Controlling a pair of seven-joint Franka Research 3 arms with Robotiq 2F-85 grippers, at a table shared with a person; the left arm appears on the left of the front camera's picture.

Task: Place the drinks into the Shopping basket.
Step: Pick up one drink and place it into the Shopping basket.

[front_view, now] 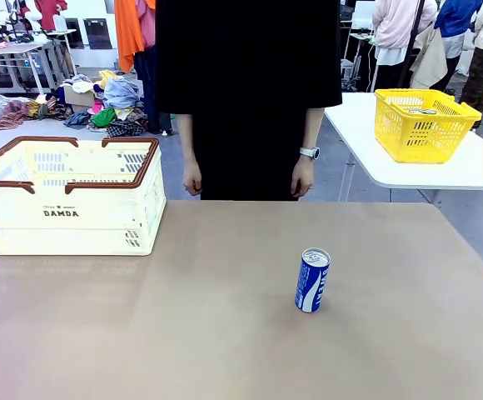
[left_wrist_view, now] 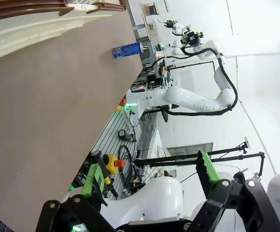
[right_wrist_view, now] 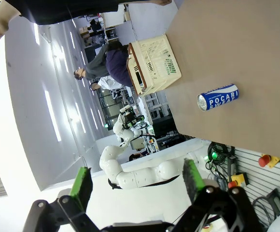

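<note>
A blue can point(front_view: 312, 280) with a silver top stands up straight on the brown desk point(front_view: 183, 333), a bit right of the middle and well apart from the Shopping basket point(front_view: 67, 218). The basket sits at the far left of the desk, and its near wall hides the bottom inside, so what lies in it cannot be seen. The white marks on the can are too small to read from the front, but the right wrist view shows the can point(right_wrist_view: 218, 96) turned sideways with "POCARI" on it. There the basket point(right_wrist_view: 154, 65) is farther off. In the left wrist view the can point(left_wrist_view: 127, 50) is tiny and blurry, and the basket point(left_wrist_view: 34, 29) is cut off by the top edge. The left jaws are wide open, green pads point(left_wrist_view: 205, 166) far apart with nothing between them. The right jaws are wide open too, with pads point(right_wrist_view: 82, 183) holding nothing. A person in black stands at the far side, cut off at the top, both hands point(front_view: 301, 177) hanging down.
</note>
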